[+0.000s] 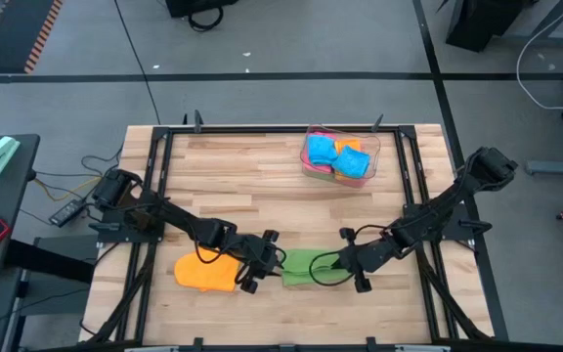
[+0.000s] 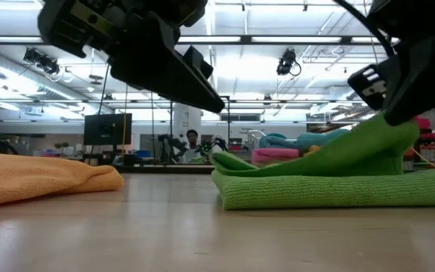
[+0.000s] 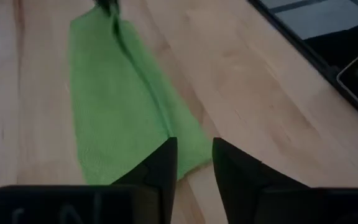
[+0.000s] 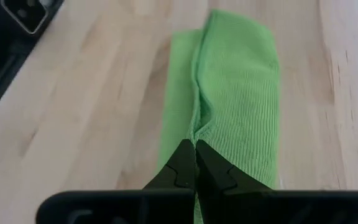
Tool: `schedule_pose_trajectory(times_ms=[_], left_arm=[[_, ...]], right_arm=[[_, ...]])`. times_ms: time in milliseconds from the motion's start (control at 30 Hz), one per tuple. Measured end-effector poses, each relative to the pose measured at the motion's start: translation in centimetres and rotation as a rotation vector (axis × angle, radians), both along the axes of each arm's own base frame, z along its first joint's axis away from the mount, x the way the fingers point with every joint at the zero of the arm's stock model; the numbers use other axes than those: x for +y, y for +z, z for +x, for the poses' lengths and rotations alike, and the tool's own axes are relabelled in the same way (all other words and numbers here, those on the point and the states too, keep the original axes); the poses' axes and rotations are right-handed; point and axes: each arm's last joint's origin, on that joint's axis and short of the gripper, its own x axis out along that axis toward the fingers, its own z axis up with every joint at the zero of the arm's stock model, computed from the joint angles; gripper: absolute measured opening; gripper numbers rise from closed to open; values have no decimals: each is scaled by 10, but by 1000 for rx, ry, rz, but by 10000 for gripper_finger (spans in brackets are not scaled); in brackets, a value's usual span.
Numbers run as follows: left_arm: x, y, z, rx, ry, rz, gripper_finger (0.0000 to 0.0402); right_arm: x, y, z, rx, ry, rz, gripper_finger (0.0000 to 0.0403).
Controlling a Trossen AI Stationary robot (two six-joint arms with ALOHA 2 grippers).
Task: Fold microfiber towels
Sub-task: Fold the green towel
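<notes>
Because the green microfiber towel is thin, limp cloth, it should weigh next to nothing and drape wherever it is not supported, so a pinch on a doubled edge or corner looks a safer hold than one on the flat middle. It lies folded near the front edge of the wooden table, between the two grippers. The right gripper is at the towel's right end with its jaws closed on a raised ridge of the top layer; from table height that layer is lifted into a slope above the flat layers under it. The left gripper hovers over the towel's left end, its jaws parted by a narrow gap and nothing between them. The napped weave probably clings to itself, so layers may drag along together, and a shallow bite could slip off.

Just left of the green towel, under the left arm, an orange microfiber towel lies in a soft heap. Well behind the green towel, near the table's back edge, a clear plastic tray holds more folded towels: blue, orange and a strip of pink at the tray's wall.
</notes>
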Motion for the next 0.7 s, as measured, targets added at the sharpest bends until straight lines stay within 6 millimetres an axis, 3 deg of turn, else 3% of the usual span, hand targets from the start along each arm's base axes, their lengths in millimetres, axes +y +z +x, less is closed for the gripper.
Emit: schedule_pose_trajectory(times_ms=[267,700], left_arm=[[1,-1,0,18,25,-20,139],[5,-1,1,19,39,-23,127]], right_arm=[[8,1,-5,19,42,-15,4],[13,-6,-12,85,16,40,20]])
